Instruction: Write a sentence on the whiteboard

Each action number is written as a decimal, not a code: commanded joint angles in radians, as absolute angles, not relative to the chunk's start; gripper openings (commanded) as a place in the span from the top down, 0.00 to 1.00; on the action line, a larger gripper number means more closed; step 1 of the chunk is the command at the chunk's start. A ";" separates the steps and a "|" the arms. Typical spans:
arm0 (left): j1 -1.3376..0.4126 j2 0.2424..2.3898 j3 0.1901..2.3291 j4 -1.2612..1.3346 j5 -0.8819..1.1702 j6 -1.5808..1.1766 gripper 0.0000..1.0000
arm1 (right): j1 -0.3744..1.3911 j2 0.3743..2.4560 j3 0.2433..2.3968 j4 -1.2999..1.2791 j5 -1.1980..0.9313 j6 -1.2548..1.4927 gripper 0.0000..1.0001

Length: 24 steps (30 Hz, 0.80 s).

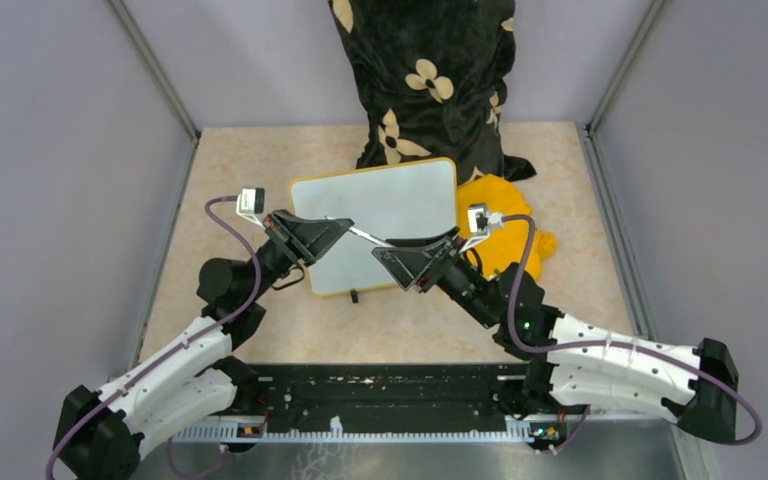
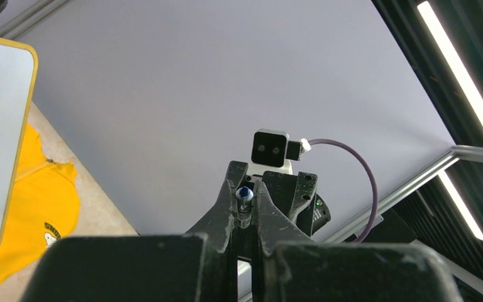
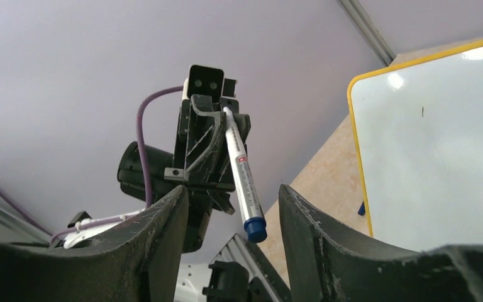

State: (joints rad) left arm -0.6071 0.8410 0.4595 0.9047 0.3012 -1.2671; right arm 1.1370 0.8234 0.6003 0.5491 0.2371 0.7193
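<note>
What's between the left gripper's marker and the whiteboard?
Nothing visible on the whiteboard itself. The left gripper holds the marker over it, its blue end, likely a cap, between the open fingers of the right gripper.

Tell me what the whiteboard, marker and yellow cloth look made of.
Whiteboard: glossy white sheet, likely coated; light glares off it; yellow rim, maybe plastic. Marker: smooth white plastic barrel, blue end. Cloth: soft printed fabric, rumpled.
</note>
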 commanded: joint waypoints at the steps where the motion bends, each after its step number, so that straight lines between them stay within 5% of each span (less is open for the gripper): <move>1: -0.630 0.837 0.460 0.924 0.233 -1.294 1.00 | 1.141 0.869 0.634 0.672 0.277 0.733 0.47; 24: -0.664 0.796 0.442 0.831 0.146 -1.282 1.00 | 1.099 0.980 0.666 0.787 0.274 0.814 0.58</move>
State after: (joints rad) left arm -0.6533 0.8082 0.4496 0.8368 0.1684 -1.2881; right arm 1.1122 0.9707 0.6235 0.7071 0.2649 0.7891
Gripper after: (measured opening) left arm 0.044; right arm 0.428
